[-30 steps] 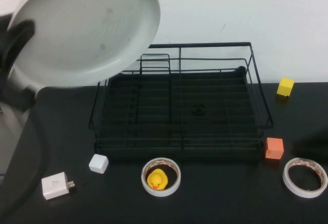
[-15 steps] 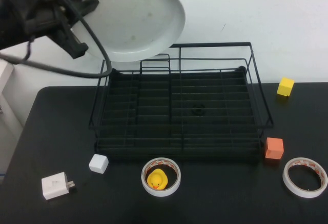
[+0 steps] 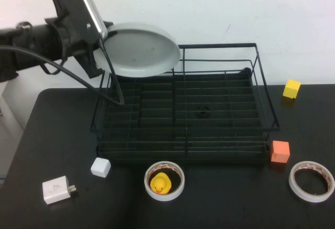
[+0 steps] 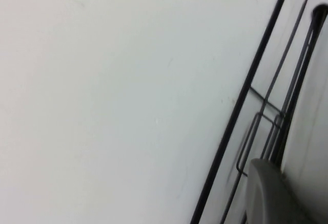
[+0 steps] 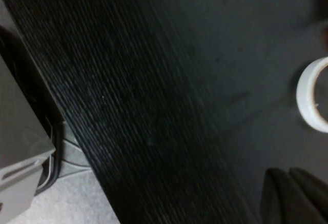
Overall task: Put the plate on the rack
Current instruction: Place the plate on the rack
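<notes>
On the black table (image 3: 52,134), from left to right, sit a white plug (image 3: 57,189), a duck (image 3: 160,183) inside tape and an orange block (image 3: 280,151). Up high, the left gripper (image 3: 99,48) holds the plate (image 3: 140,51) by its left edge over the rack (image 3: 183,108)'s back left corner. The right gripper (image 5: 294,196) hangs low over the table; I cannot tell about it.

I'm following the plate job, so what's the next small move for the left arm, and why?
Probably lower the plate further into the rack. The left claw holds it by its edge above the rack's far left corner, not yet seated beside the wire divider. The right claw waits over the table's right side.
</notes>
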